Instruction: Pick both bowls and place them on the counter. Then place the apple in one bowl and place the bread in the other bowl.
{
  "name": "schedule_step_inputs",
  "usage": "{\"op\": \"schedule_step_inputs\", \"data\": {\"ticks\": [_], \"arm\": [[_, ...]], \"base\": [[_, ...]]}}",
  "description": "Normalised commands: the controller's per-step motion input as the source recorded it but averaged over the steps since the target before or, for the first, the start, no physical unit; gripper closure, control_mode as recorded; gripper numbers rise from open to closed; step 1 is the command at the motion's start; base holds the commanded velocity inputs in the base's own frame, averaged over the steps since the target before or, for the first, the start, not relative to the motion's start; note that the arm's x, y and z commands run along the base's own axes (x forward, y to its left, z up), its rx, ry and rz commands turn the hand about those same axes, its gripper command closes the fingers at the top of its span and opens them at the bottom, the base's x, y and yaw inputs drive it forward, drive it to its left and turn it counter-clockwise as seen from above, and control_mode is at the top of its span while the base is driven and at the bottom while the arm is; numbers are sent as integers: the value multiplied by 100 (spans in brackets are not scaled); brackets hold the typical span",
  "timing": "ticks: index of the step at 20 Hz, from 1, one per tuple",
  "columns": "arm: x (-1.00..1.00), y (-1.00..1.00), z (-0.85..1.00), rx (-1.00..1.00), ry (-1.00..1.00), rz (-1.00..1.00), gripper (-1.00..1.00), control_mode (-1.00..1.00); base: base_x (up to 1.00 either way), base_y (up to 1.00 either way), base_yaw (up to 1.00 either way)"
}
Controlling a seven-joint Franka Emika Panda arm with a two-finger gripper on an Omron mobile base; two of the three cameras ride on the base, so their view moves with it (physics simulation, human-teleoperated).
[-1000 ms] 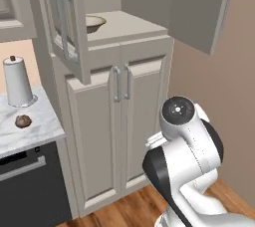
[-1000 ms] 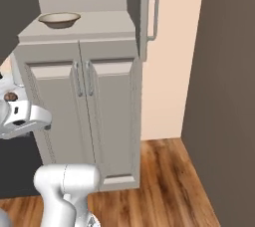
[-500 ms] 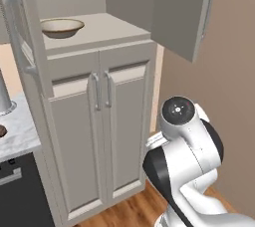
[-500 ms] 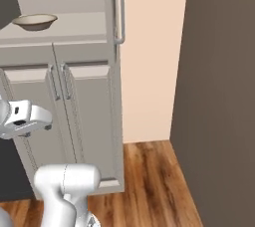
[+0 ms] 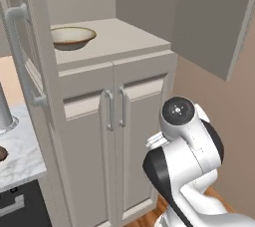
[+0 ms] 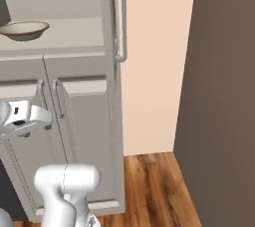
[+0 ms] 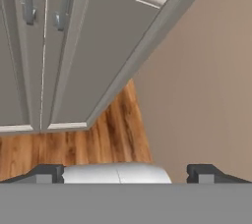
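- The tan bowl (image 5: 72, 37) with the golden-brown rim sits upright on the beige cabinet shelf (image 5: 119, 39), toward the 10 o'clock corner of the left base view; in the right base view it stands at about 10 o'clock, at the shelf's left end.
- The tool (image 7: 126, 173) stands wide open with nothing between its tips; the two dark fingertips (image 7: 45, 173) rise at 7 and 5 o'clock of the hand view, well apart.
- The tool looks down past the closed lower cabinet doors (image 7: 44, 56) at the wooden floor (image 7: 74, 144) and a beige wall.
- An upper cabinet door (image 5: 214, 19) hangs open at 1 o'clock in the left base view.
- A strip of white marble surface (image 5: 17, 154) shows at 8 o'clock in the left base view, with the foot of a grey upright cylinder (image 5: 5, 114) on it and a dark brown thing, cut by the frame edge, too little seen to name.
- The arm is folded low in front of the lower doors, well below the bowl.
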Motion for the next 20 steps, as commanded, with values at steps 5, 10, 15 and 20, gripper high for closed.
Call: {"op": "schedule_step_inputs", "data": {"ticks": [5,10,15,20], "arm": [[0,0,0,0,0,0,-100,100],[0,0,0,0,0,0,-100,100],[0,0,0,0,0,0,-100,100],[0,0,0,0,0,0,-100,100]], "base": [[52,-5,0],[56,-1,4],[60,0,10],[31,-5,9]]}}
